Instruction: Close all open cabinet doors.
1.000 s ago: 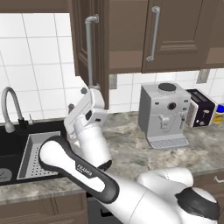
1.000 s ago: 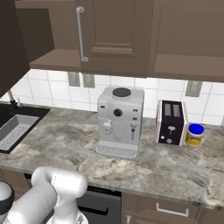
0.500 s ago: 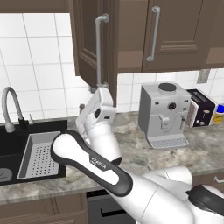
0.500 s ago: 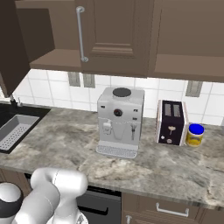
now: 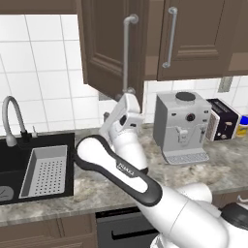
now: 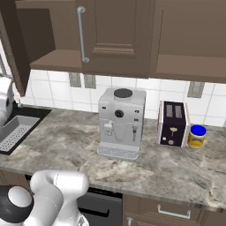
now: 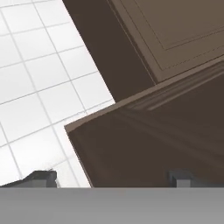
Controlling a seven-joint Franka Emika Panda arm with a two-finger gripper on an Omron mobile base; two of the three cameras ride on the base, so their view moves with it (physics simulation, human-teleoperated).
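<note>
The open cabinet door [image 5: 109,48] hangs ajar above the counter right of the sink, left of the shut door [image 5: 193,38]. The end effector [image 5: 130,99] sits just under its lower edge (placed, I judge, to push it shut); its fingers look spread, gripping nothing. Open room lies left; the coffee machine [image 5: 183,127] crowds the tabletop [image 5: 63,193] on the right.

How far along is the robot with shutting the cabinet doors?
Done: the right door looks shut. In hand: the pincer is raised beneath the open door, which stands ajar, its bottom edge right before the fingertips. Left: push it fully closed.
</note>
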